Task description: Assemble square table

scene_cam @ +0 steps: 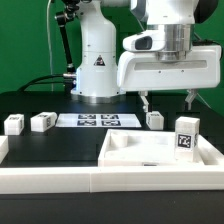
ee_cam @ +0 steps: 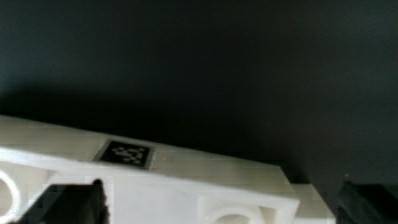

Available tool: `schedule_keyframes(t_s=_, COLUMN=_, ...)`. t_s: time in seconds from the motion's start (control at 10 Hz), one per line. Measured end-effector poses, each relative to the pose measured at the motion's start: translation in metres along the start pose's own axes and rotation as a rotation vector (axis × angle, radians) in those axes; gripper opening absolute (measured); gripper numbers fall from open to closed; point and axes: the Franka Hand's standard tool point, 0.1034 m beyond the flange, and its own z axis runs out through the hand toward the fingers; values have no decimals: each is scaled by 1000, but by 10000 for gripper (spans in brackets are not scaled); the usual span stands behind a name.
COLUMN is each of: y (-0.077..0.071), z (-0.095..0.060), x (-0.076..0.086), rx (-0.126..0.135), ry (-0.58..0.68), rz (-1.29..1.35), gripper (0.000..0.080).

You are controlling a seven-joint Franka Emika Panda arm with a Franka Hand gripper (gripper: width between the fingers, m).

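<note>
The square tabletop slab [scene_cam: 128, 157] lies at the front on the exterior view's right, raised rim up. My gripper [scene_cam: 169, 101] hangs open and empty just above its back edge. In the wrist view the slab [ee_cam: 178, 178] shows a tag [ee_cam: 127, 153] on its side, and my gripper [ee_cam: 217, 208] has its dark fingers [ee_cam: 71, 205] wide apart over the slab's corner. Two white tagged legs [scene_cam: 13, 124] [scene_cam: 42, 122] lie at the left. A third leg [scene_cam: 154, 119] lies behind the slab. A fourth leg [scene_cam: 186, 135] stands at the slab's right front corner.
The marker board [scene_cam: 95, 120] lies flat in front of the robot base [scene_cam: 97, 70]. A long white border wall [scene_cam: 50, 180] runs along the front edge and turns up the left side. The table is black.
</note>
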Motion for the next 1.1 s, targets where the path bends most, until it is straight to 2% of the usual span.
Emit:
schedule_keyframes(t_s=0.1, y=-5, z=-1, x=-3, rx=2, ry=2, rz=23, gripper=649)
schedule_keyframes(t_s=0.5, y=-5, z=4, x=-26, rx=-2, ry=-24, rz=14, gripper=649)
schedule_keyframes(t_s=0.7, y=-3, z=12, x=-41, rx=-8, ry=-40, rz=12, gripper=649)
schedule_keyframes(t_s=1.1, y=-3, z=23, x=-61, rx=-14, ry=-55, rz=2, gripper=649)
